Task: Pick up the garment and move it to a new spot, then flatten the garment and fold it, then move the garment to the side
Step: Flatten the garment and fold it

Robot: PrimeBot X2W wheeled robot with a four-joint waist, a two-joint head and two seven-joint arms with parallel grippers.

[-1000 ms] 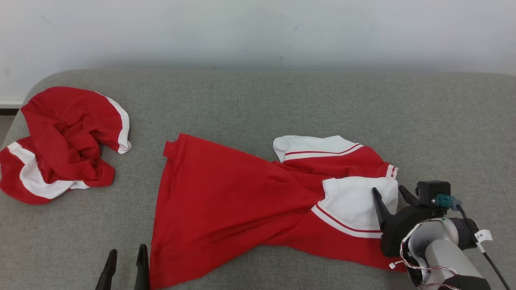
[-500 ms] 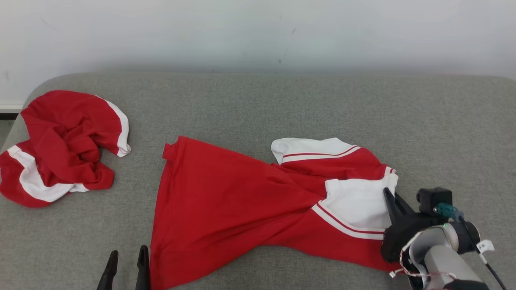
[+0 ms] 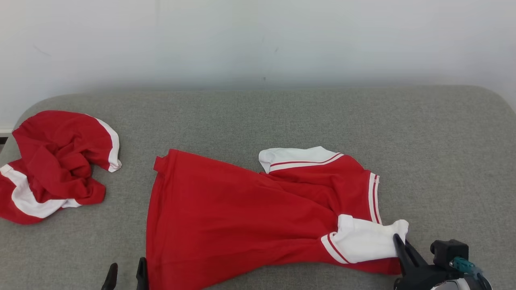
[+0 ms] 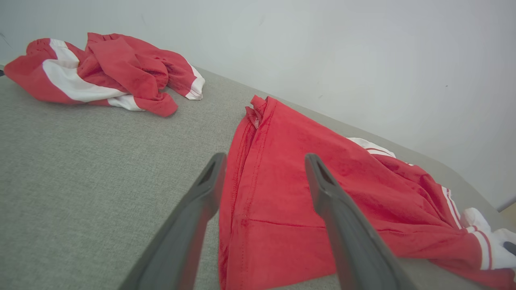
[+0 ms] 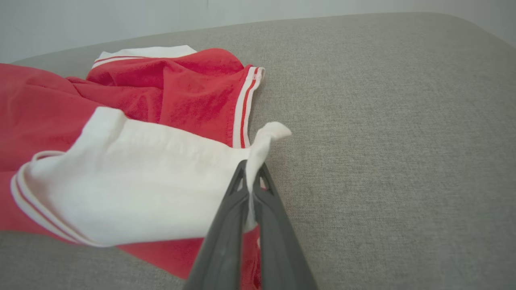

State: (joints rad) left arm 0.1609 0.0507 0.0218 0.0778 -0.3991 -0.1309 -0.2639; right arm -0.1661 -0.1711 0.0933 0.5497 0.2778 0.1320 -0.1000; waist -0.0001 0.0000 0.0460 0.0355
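Note:
The garment point(image 3: 225, 217) is a red shirt with white, red-striped sleeves, spread loosely across the middle of the grey surface. My right gripper point(image 3: 399, 241) sits at the lower right, shut on the white sleeve's edge point(image 5: 258, 149); in the right wrist view the cloth point(image 5: 121, 181) is pinched between the two closed fingers point(image 5: 225, 233). My left gripper point(image 3: 125, 274) stands open at the bottom left, just beside the shirt's hem point(image 4: 242, 169), with the hem lying between and beyond its fingers point(image 4: 189, 221) in the left wrist view.
A second red and white garment point(image 3: 52, 165) lies crumpled at the far left of the grey padded surface point(image 3: 443, 153). A pale wall rises behind. Bare grey surface stretches to the right and behind the shirt.
My right gripper has shut on the white sleeve and drawn it toward the near edge, uncovering the striped neckline behind it. The head camera has tilted, shifting the whole picture.

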